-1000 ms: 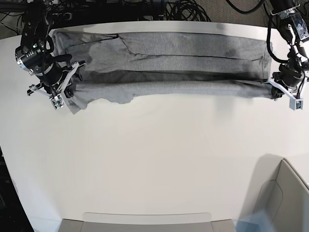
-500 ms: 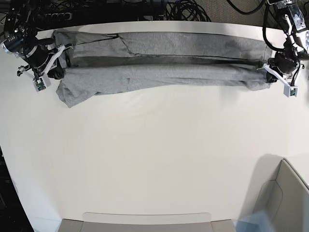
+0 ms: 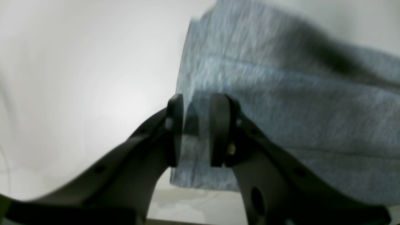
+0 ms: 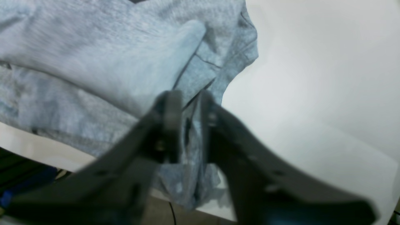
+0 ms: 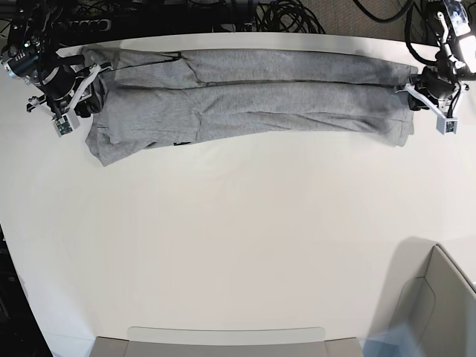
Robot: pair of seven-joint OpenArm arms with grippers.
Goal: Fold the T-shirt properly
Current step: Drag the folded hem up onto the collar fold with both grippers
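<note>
The heather-grey T-shirt (image 5: 253, 100) lies folded into a long strip along the far edge of the white table (image 5: 238, 238), plain side up. My left gripper (image 5: 413, 94) sits at the strip's right end. In the left wrist view the left gripper (image 3: 195, 134) is partly open at the T-shirt's (image 3: 281, 109) edge. My right gripper (image 5: 83, 100) sits at the strip's left end, by the bunched sleeve. In the right wrist view the right gripper (image 4: 187, 125) is slightly open over a fold of the T-shirt (image 4: 78, 62).
A grey bin (image 5: 435, 305) stands at the near right corner. A flat grey tray (image 5: 223, 342) lies at the near edge. Black cables (image 5: 282, 15) run behind the table's far edge.
Both grippers have moved toward the far edge, carrying the near fold of the T-shirt up over the far part. The strip is now narrower and flatter.
</note>
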